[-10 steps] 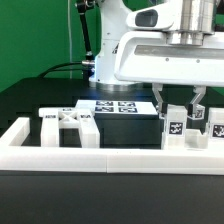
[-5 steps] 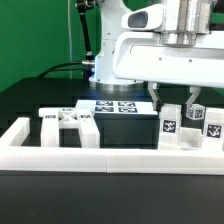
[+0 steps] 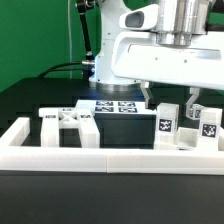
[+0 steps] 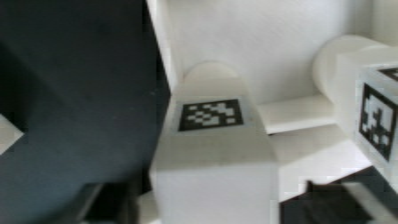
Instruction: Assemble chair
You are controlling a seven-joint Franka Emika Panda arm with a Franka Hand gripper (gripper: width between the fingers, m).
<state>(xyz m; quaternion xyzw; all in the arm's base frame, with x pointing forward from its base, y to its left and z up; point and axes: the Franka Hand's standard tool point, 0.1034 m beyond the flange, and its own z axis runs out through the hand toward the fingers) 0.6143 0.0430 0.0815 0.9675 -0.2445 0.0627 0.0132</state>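
A white chair part (image 3: 164, 124) with a square tag stands upright at the exterior view's right, behind the border rail. My gripper (image 3: 169, 98) hangs just over it, open, with one finger on either side of its top. In the wrist view the same tagged part (image 4: 214, 130) runs between the two dark fingertips (image 4: 118, 202) with narrow gaps on both sides. A second tagged chair part (image 3: 208, 126) stands right beside it and also shows in the wrist view (image 4: 365, 95). More white chair parts (image 3: 68, 124) lie at the left.
The long white border rail (image 3: 100, 160) runs across the front and up the left side. The marker board (image 3: 110, 107) lies behind a black block (image 3: 125, 130) in the middle. The arm's white body (image 3: 160, 55) fills the upper right.
My gripper has shifted towards the exterior view's left. The two tagged parts under it now stand a little further left too.
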